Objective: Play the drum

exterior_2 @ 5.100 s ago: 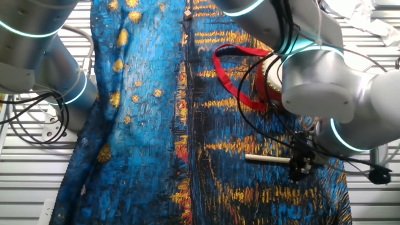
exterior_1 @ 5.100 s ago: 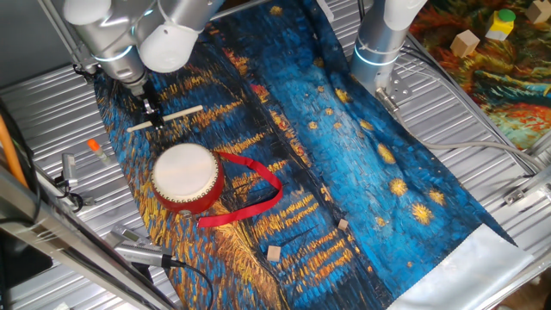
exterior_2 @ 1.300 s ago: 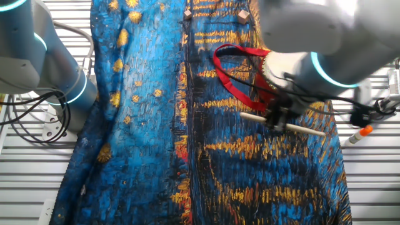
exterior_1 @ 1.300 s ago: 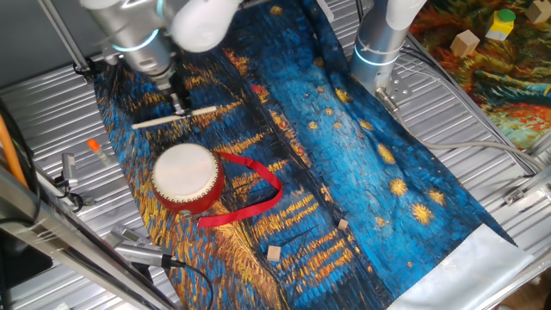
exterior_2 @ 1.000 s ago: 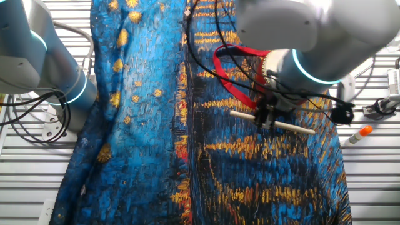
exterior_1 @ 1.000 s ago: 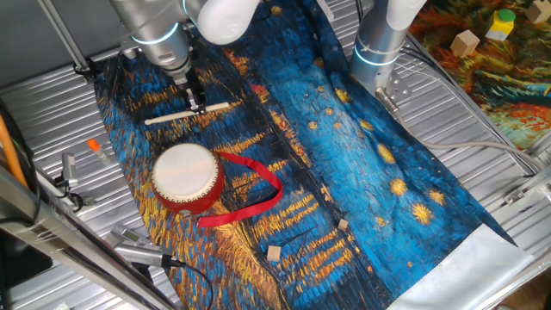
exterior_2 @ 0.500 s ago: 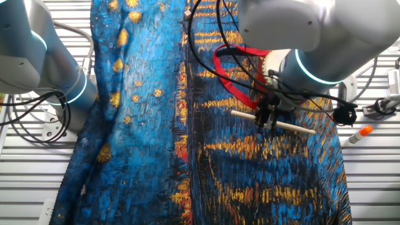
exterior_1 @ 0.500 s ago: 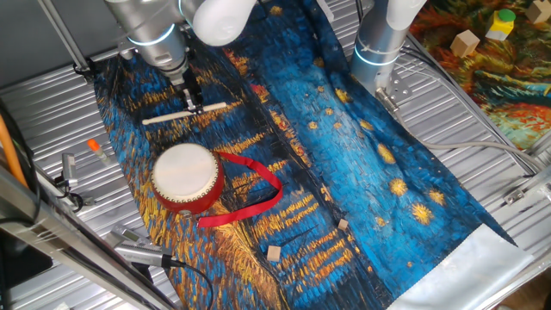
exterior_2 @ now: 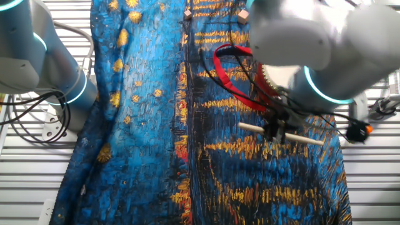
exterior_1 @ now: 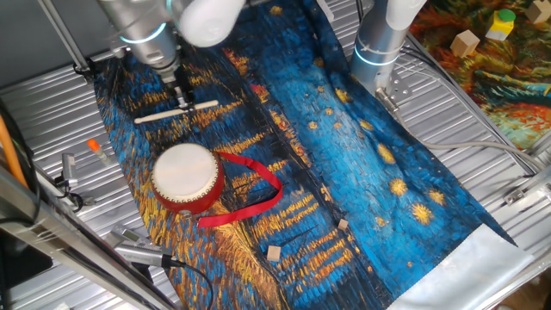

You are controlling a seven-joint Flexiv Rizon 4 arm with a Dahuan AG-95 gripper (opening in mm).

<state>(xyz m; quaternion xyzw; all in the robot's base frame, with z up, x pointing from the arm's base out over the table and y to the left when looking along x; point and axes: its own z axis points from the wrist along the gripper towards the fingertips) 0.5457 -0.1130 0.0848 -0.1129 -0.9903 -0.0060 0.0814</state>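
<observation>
One fixed view is showing the gripper's fingers [exterior_1: 182,96] pinching shut around the middle of a thin pale wooden stick [exterior_1: 176,111], which is lying roughly level and poking out to either side of the jaws. The gripper [exterior_1: 182,102] is hanging just above the painted blue-and-gold cloth [exterior_1: 344,155], beneath a grey arm [exterior_1: 146,34] that is blurring at its upper joint. Nearer the camera, apart from the stick, the drum [exterior_1: 187,176] is sitting on the cloth with its cream skin facing up and its red ribbon strap [exterior_1: 254,194] looping away to one side.

The other fixed view is catching the same hold from the opposite side: the stick [exterior_2: 281,134] is crossing the closed jaws, and the drum [exterior_2: 267,78] is hiding almost wholly behind the arm, only its rim and ribbon peeking out.

The risks from here are looking plain. Because the grip is sitting at mid-length, a hard blow on the skin is likely to twist the stick in the jaws or knock it loose. A swing aimed short is likely to strike the drum's rim or the cloth instead of the skin, shoving the light drum aside. The trailing ribbon is also lying close enough that a low sweep could snag it and drag the drum along. Two small wooden blocks [exterior_1: 275,252] are resting well clear.
</observation>
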